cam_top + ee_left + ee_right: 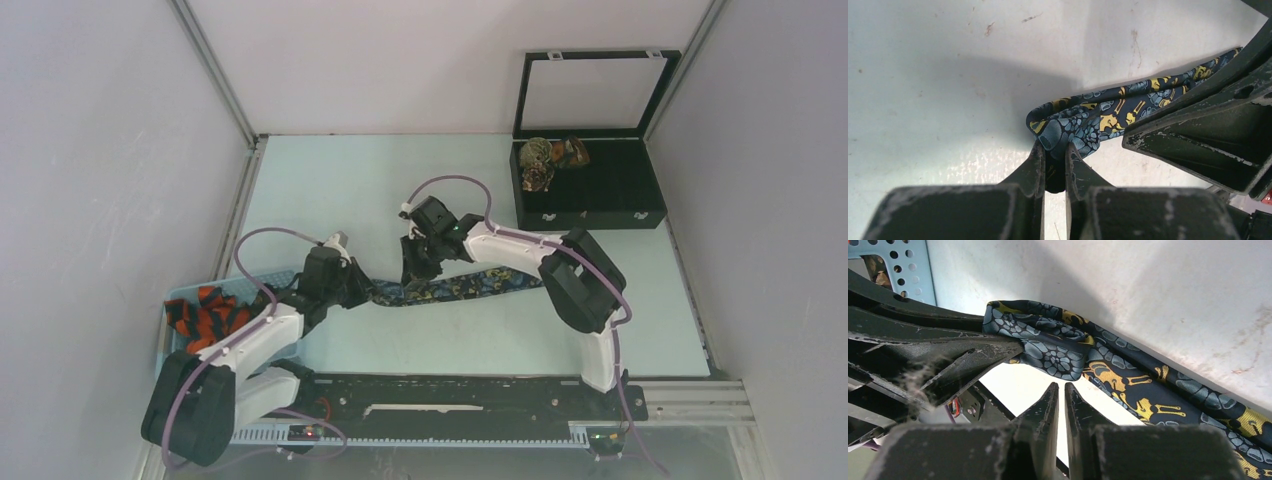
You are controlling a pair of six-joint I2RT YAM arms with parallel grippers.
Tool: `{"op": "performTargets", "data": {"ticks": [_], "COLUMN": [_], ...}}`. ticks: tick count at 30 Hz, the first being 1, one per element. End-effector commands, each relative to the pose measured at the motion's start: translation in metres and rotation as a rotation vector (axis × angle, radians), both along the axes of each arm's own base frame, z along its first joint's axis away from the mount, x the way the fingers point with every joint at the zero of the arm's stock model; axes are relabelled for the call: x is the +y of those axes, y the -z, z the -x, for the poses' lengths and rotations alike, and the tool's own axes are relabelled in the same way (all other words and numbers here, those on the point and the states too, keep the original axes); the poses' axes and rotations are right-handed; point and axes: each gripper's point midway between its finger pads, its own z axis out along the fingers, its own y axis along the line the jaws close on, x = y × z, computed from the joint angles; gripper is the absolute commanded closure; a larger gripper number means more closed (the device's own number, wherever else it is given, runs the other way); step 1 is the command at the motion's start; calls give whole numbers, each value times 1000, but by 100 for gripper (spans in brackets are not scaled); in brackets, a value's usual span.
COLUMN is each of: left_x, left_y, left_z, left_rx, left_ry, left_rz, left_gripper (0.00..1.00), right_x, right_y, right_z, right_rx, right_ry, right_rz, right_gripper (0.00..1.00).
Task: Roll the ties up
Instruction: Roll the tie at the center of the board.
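Left gripper (1054,150) pinches tie (1098,120) end, mid-frame; right gripper (1059,387) pressed together, empty. Roll seems barely started; next: curl end over.

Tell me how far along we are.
Done: rolled coils sit in the black compartment box. In hand: left gripper pinches the folded end of the navy yellow-blue patterned fabric tie, mostly unrolled. Left: orange-red and black ties in the light-blue basket.

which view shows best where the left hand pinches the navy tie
Left wrist: the left hand is close up, fingers shut on the navy tie at its fold. Right wrist shows that fold, the pinch partly hidden. Top external shows the tie's length, too small for the pinch.
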Motion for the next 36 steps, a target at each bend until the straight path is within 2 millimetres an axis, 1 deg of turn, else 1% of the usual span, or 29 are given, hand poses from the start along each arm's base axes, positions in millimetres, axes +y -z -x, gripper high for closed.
{"op": "performTargets", "data": {"ticks": [1, 9, 16, 23, 32, 36], "left_x": [6, 7, 5, 5, 3, -1], "left_y": [-15, -19, -27, -29, -35, -32], "left_z": [-6, -5, -5, -5, -3, -4], "left_rx": [-45, -42, -44, -32, -22, 0], "left_ry": [-1, 11, 25, 50, 83, 91], "left_rz": [-58, -89, -111, -160, -229, -251], "left_gripper": [100, 100, 100, 100, 100, 100], "right_x": [21, 31, 36, 45, 64, 68], "right_y": [-10, 7, 22, 17, 11, 7], "right_z": [-6, -4, -2, 2, 6, 8], "right_rx": [-26, 7, 31, 42, 58, 60], "right_ry": [-2, -9, -20, -28, -55, -68], "right_rz": [-53, -53, -48, -82, -127, -152], "right_gripper": [90, 93, 94, 94, 94, 94]}}
